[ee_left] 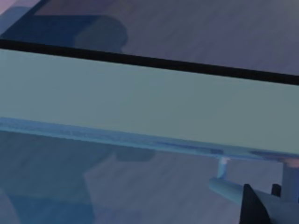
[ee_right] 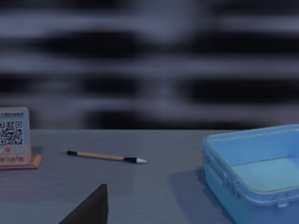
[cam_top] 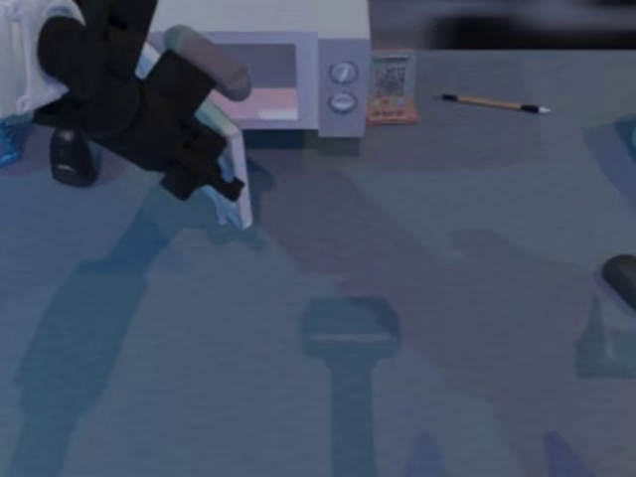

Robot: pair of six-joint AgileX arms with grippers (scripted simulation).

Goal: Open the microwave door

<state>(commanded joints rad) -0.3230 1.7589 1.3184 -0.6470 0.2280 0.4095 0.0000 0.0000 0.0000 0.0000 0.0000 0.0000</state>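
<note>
1. White boxy microwave (cam_top: pixel 298 70) with two round silver knobs stands at the table's far edge.
2. Its white flat microwave door (cam_top: pixel 231 164) stands swung open, projecting forward from the microwave's left side.
3. Left gripper (cam_top: pixel 214 179) sits at the door's outer edge; grip cannot be told.
4. Right gripper (cam_top: pixel 621 278) rests far right of the microwave; finger state cannot be told.

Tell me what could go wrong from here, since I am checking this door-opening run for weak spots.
The microwave door already stands swung out, with the left gripper at its free edge; the hold could slip off the handle if the pull continues. The left arm hangs close over a dark object beside the microwave and might bump it. The right gripper sits parked at the table's right edge.
</note>
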